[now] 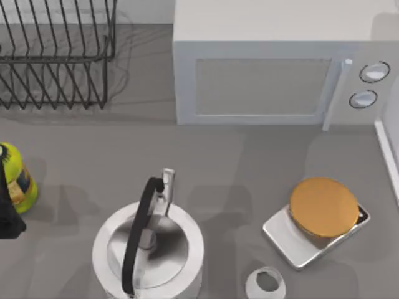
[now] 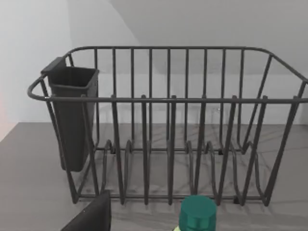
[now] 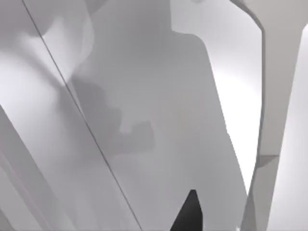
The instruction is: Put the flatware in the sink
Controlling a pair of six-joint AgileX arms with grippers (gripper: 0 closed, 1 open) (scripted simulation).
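Kettle: near table edge, black handle on top.
Scale: right of kettle, orange disc on it.
Left tool: table's left edge, just beside yellow bottle; grip state cannot tell.
Right tool: against pale surfaces; grip state cannot tell.
Microwave: far side.
Rack: far left, 1 dark caddy on its end.
Flatware: place and long axis cannot tell.

You are facing a dark wire dish rack standing upright on the grey countertop, with a dark rectangular plastic utensil cup hung on one end wall. Just in front of the rack sits a green round bottle cap. Beside the cap you see a dark gripper finger.
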